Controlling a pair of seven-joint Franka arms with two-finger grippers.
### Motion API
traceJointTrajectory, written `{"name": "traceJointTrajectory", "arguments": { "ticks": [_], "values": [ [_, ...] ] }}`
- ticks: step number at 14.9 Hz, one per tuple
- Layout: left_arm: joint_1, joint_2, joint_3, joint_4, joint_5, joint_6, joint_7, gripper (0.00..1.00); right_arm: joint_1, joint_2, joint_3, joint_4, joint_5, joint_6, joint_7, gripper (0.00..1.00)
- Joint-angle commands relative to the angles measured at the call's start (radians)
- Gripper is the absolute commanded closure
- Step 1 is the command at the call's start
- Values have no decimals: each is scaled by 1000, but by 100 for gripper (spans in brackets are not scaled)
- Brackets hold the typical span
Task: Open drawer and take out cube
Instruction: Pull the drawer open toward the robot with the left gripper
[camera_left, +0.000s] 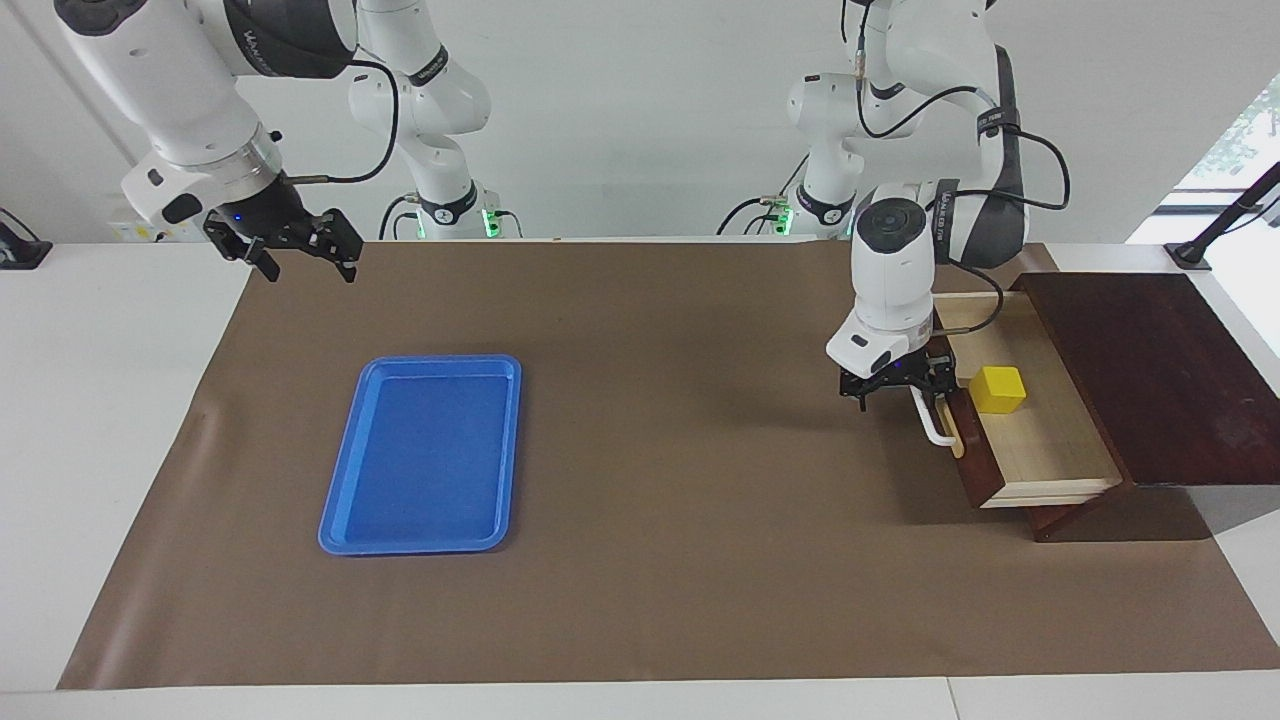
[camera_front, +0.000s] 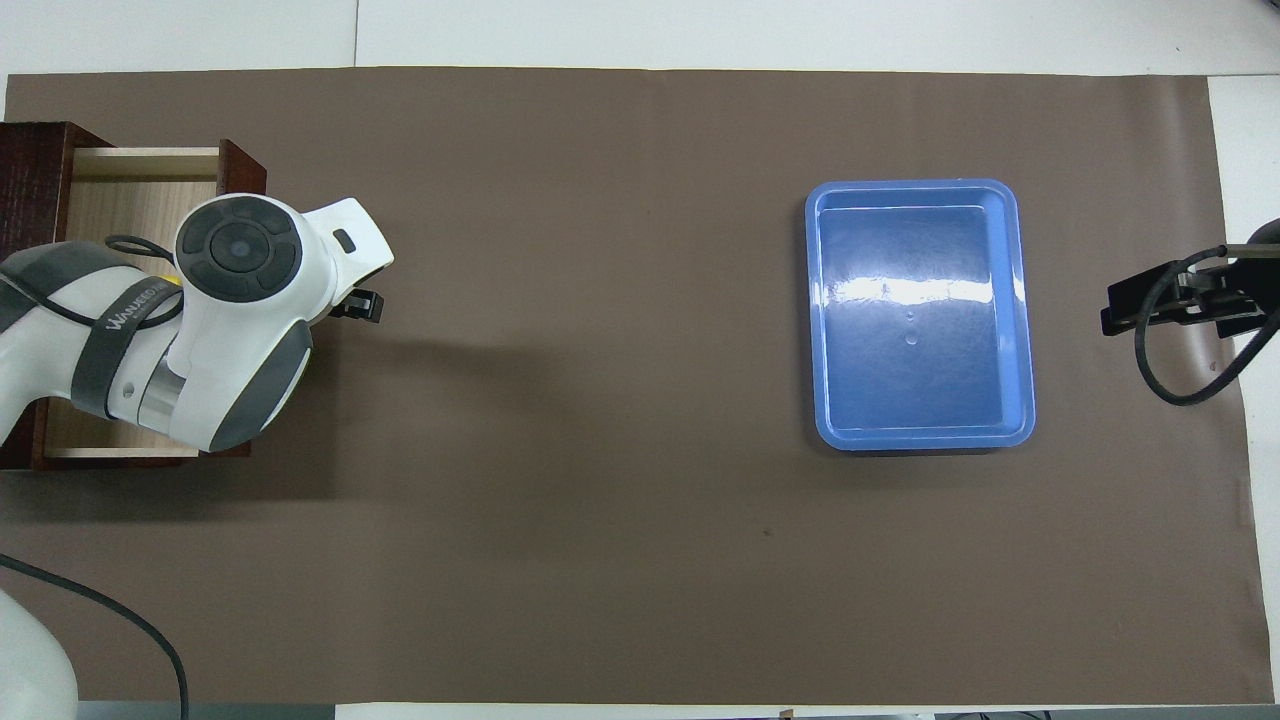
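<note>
We have the drawer (camera_left: 1035, 440) pulled well out; our left claw (camera_left: 897, 393) sits at its handle (camera_left: 931, 420), fingers spread. The cube (camera_left: 997, 389) lies inside, not yet lifted. Our right claw (camera_left: 283, 243) waits, released.

A dark, polished wood grain is shown on the drawer (camera_left: 978, 455) front, pale matt wood inside. The blue tray (camera_front: 919, 315) is seen as glossy plastic; the brown table cover (camera_left: 650, 480) looks matt, paper-like.
</note>
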Motion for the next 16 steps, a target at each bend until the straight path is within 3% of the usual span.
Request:
{"name": "traceJointTrajectory", "arguments": {
  "ticks": [1, 5, 8, 10, 14, 16],
  "values": [
    [-17, 85, 6, 224, -61, -166, -7, 0, -14, -4, 8, -4, -11, -9, -23, 0],
    [0, 84, 22, 341, -151, -271, -98, 0, -14, -4, 8, -4, -11, -9, -23, 0],
    [89, 52, 45, 353, -232, -288, -249, 0, -14, -4, 8, -4, -11, -9, -23, 0],
    [161, 29, 58, 347, -294, -287, -402, 0, -14, -4, 8, -4, -11, -9, -23, 0],
    [240, 21, 58, 333, -298, -265, -799, 0, -26, -4, 7, -3, -11, -9, -24, 0],
    [253, 0, 60, 278, -298, -215, -991, 0, -51, -4, 7, -4, -9, -9, -23, 0]
  ]
}}
